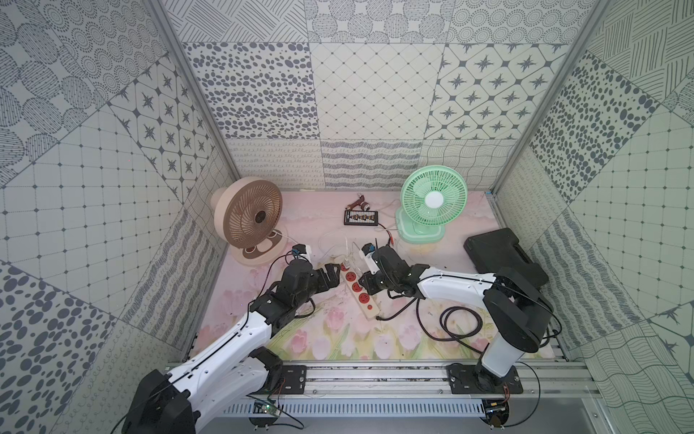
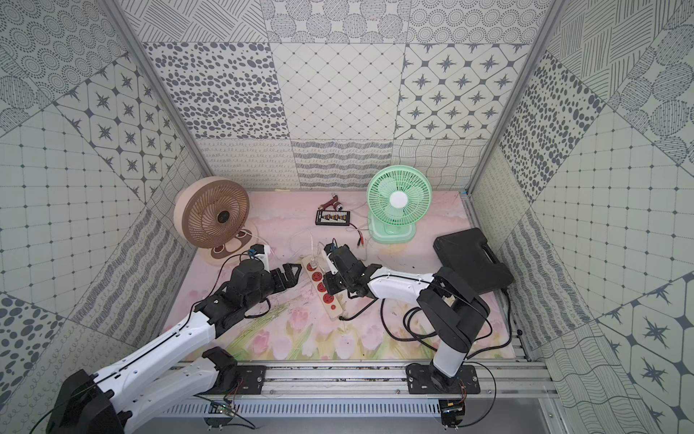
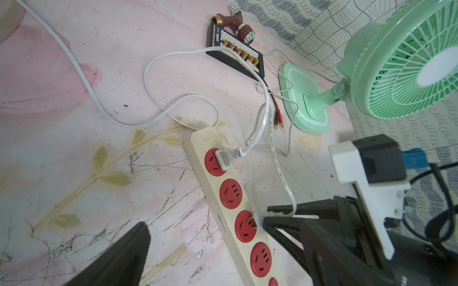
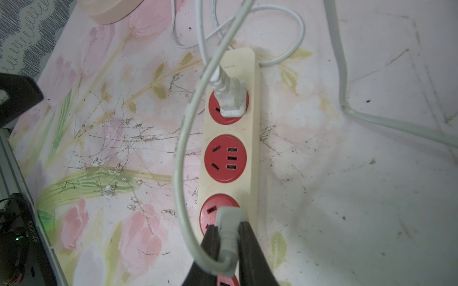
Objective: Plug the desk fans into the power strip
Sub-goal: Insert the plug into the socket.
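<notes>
**Plug at the third socket, prongs not fully in**

Read a top view as a clock face, with twelve at the back wall. A beige fan (image 1: 248,220) stands at ten o'clock, its grille turned toward the centre.

Inward from it, the left gripper (image 1: 335,277) hovers with its jaws spread wide and nothing between them. It is close beside the far end of the strip, on that end's nine o'clock side. Both of its black fingers (image 3: 119,258) show in the left wrist view.

The power strip (image 1: 356,289) lies flat at the middle of the table, running from eleven o'clock to five o'clock. Its black cord (image 1: 443,322) leaves the near end and coils at five o'clock. A white plug (image 4: 230,99) sits in the farthest socket.

The right gripper (image 4: 228,230) is clamped on a grey-white plug (image 4: 229,218) at the third socket. In the left wrist view its metal prongs (image 3: 250,221) show between the plug and the red face, so the plug is not seated flush. I cannot tell which fan either cord belongs to.

At twelve o'clock lies a small black board (image 1: 360,218), with a brown tap fitting (image 1: 358,204) just behind it. A green fan (image 1: 433,199) stands at one o'clock, and a black case (image 1: 503,257) lies at three o'clock.
</notes>
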{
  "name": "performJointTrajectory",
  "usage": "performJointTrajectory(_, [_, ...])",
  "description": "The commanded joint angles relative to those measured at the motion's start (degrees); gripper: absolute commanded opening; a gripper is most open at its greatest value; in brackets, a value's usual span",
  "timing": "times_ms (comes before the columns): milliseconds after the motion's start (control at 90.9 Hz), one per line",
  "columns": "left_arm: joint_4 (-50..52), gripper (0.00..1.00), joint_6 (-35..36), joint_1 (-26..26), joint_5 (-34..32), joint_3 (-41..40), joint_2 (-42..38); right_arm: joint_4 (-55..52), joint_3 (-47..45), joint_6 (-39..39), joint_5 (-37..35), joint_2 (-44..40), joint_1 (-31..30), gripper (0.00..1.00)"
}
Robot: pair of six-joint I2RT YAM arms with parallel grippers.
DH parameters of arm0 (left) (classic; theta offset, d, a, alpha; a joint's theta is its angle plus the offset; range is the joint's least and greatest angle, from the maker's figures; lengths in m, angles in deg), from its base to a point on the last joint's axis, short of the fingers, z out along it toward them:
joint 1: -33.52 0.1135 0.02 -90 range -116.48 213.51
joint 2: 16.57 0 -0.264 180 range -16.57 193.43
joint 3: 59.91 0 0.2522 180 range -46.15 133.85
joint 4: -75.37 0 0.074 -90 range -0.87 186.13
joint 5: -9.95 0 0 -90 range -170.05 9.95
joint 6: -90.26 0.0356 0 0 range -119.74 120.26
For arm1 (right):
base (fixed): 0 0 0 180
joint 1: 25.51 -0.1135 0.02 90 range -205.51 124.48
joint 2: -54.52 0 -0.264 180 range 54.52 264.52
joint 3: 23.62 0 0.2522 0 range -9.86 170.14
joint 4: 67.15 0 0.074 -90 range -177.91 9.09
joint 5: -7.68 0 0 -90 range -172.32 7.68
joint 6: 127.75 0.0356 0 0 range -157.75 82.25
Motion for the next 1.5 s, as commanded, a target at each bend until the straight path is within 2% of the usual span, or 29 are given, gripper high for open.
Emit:
performJointTrajectory(0, [-0.8,0.99,0.7,0.2,-0.1,-0.3,-0.3,-0.6,1.3,-1.7,-1.4,1.4,-0.7,0.0])
performJointTrajectory(825, [-0.9,0.99,0.8,0.2,0.0,-0.5,-0.4,-5.5,2.5,-7.8,-10.8,3.9,-4.9,0.0])
performJointTrajectory(1486, [-1.1,1.0,0.7,0.3,0.1,-0.5,-0.3,-7.3,1.7,-6.5,-15.1,6.0,-8.0,0.0])
